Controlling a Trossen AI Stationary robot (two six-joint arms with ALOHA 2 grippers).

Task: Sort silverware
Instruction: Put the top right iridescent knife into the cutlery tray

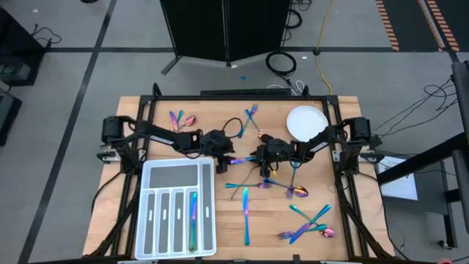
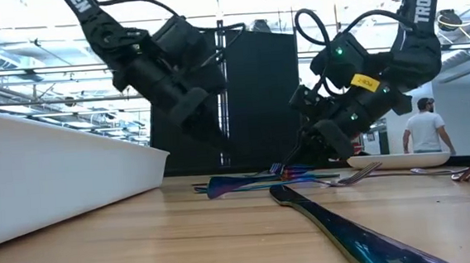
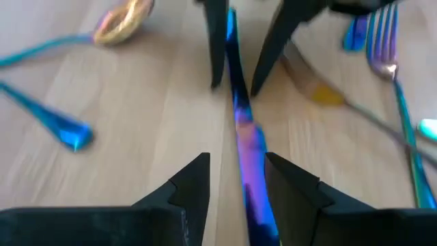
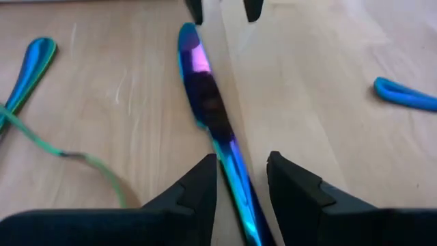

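Now we stand in the middle of the tabletop (image 1: pixel 117 183), with our left hand (image 1: pixel 224 151) and our right hand (image 1: pixel 258 156) facing each other over one knife (image 1: pixel 242 160). Both hands have their fingers spread, and the knife lies between them, one end in each gap; neither is clenched on it. We judge this as a handover or a shared pick. Next, one hand must close on the slim, smooth, shiny metal, which may slip. Other silverware (image 1: pixel 304 224) lies scattered, and one piece (image 1: pixel 193 218) is already in the white plastic tray (image 1: pixel 176 173).
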